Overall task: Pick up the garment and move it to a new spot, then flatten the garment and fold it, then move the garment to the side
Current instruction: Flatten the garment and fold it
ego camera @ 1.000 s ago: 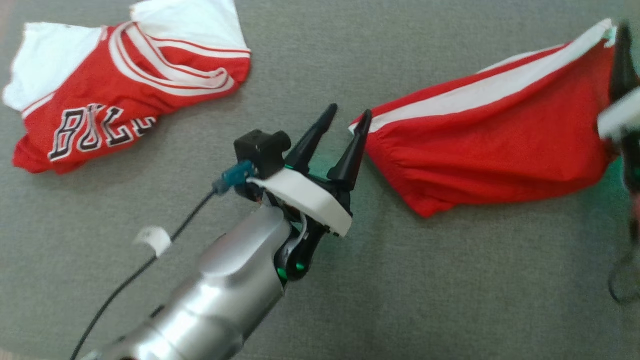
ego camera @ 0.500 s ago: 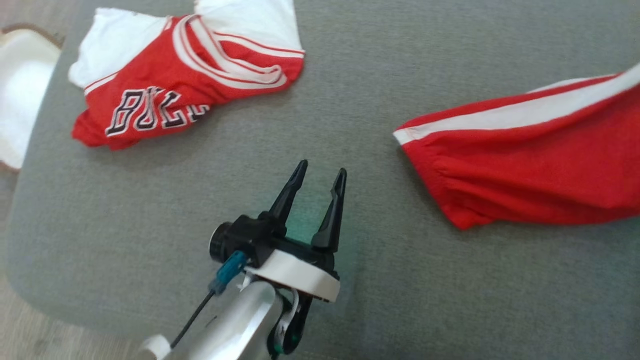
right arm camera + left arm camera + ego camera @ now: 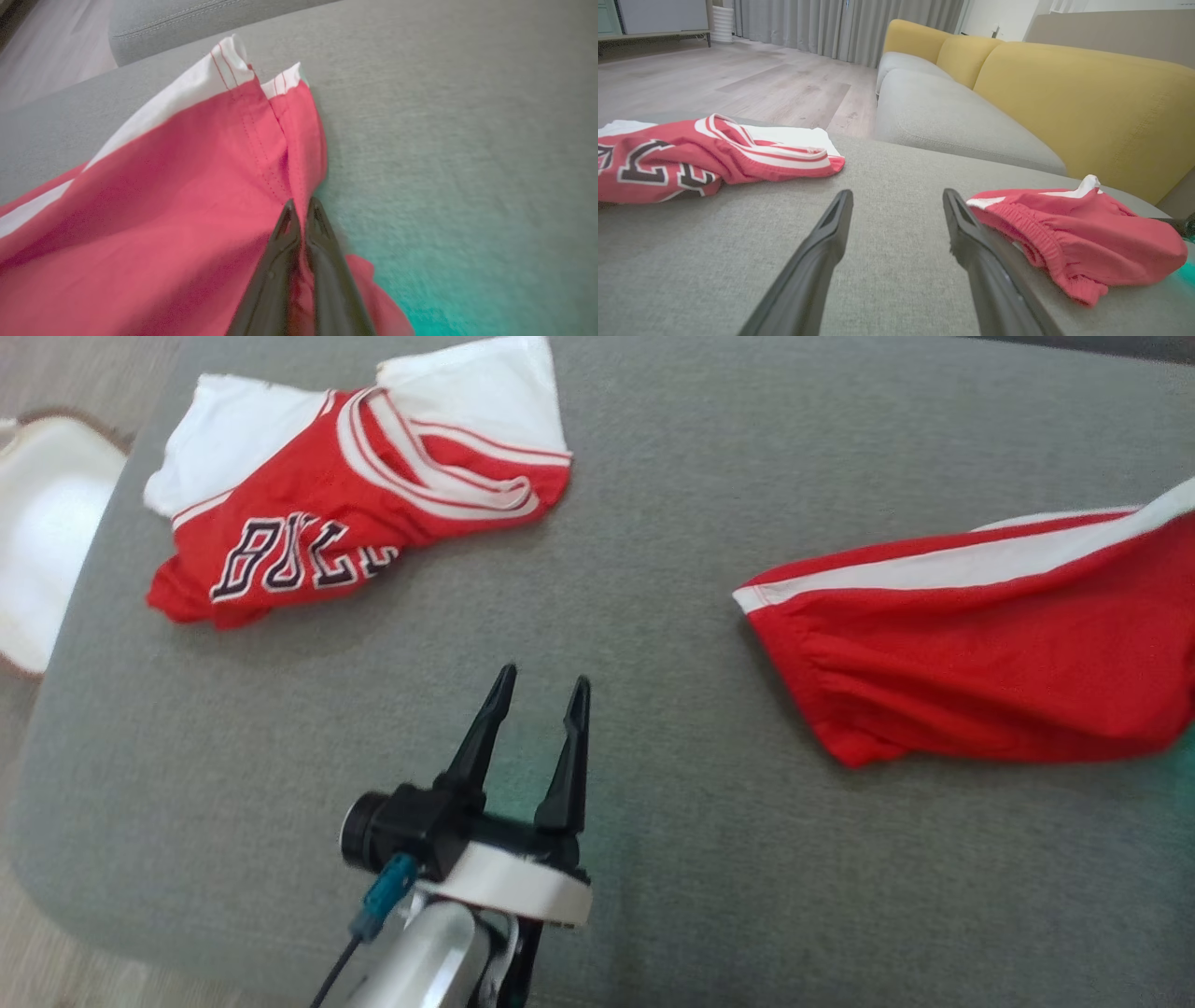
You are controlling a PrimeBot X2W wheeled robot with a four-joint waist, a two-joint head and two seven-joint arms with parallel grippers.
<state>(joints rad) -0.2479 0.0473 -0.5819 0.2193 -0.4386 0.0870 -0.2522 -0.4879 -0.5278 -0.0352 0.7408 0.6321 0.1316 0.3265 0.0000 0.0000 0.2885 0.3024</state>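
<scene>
The garment, red shorts with a white side stripe, lies on the right of the grey cushion. In the right wrist view my right gripper is shut on a fold of the shorts' red cloth near the white-trimmed hem. My left gripper stands open low over the cushion, left of the shorts and apart from them, with nothing between its fingers. In the left wrist view the left gripper points past the elastic waistband end of the shorts.
A red and white lettered jersey lies crumpled at the cushion's far left, seen too in the left wrist view. A white seat stands beyond the left edge. A yellow-backed sofa and wood floor lie beyond.
The head camera has shifted. My left gripper has drawn back from the shorts' waistband corner, still open. My right gripper has shut on the shorts' cloth.
</scene>
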